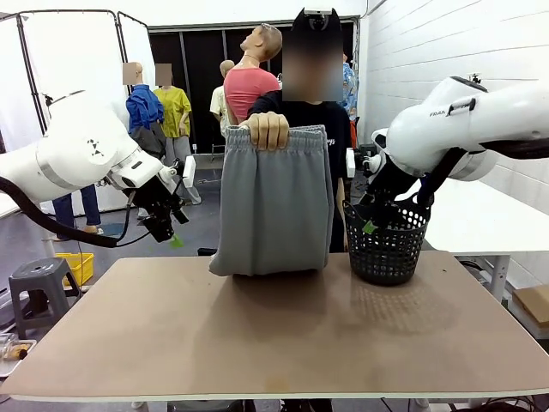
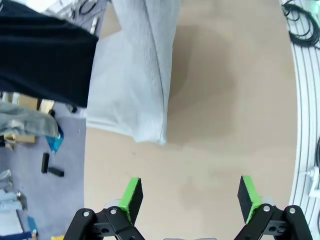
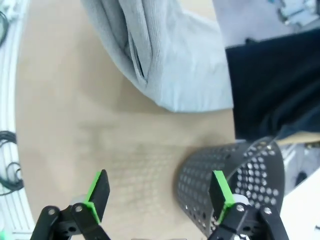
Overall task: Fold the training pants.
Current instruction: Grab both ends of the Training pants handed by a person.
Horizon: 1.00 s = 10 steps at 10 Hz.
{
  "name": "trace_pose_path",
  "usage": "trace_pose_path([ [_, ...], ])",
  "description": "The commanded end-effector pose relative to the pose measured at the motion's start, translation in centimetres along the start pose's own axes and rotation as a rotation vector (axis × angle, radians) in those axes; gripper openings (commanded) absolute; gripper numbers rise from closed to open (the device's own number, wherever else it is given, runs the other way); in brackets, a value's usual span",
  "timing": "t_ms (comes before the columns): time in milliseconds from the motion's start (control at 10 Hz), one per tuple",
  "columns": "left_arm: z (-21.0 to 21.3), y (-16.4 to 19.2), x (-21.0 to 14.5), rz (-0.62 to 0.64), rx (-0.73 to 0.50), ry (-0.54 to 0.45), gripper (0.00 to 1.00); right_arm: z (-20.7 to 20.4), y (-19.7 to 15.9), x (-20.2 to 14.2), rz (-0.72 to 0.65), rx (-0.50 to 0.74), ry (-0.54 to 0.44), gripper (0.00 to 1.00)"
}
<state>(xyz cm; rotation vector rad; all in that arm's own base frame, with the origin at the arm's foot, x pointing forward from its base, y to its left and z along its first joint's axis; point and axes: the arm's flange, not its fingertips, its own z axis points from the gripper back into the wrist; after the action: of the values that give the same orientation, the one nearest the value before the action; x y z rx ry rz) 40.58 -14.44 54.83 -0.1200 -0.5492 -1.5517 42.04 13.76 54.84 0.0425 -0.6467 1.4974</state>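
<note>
**A:** Where do we find the training pants (image 1: 273,202)?

**B:** At twelve o'clock from the centre of the table (image 1: 257,343). They hang by the waistband from a person's hand (image 1: 268,130), with the lower edge reaching the table's far edge.

**A:** And the claws?

**B:** We see the left gripper (image 2: 190,195) spread wide and empty, at nine o'clock of the pants. The right gripper (image 3: 157,192), equally wide and empty, hovers at the rim of the black mesh basket (image 1: 386,245), at three o'clock.
</note>
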Motion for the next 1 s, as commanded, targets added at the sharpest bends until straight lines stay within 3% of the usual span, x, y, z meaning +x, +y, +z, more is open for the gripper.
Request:
trace_pose_path([
  [0,-0.6,0.0,-0.6,-0.03,-0.045,-0.138,1.0,-0.7,-0.6,-0.4,0.024,0.034,-0.116,1.0],
  [300,-1.0,-0.3,-0.1,-0.027,-0.055,-0.296,1.0,-1.3,-0.1,-0.5,0.042,0.091,-0.335,1.0],
  [900,-1.8,-1.2,1.2,0.023,-0.026,-0.546,1.0,-2.6,0.4,0.4,0.029,0.119,-0.585,1.0],
])
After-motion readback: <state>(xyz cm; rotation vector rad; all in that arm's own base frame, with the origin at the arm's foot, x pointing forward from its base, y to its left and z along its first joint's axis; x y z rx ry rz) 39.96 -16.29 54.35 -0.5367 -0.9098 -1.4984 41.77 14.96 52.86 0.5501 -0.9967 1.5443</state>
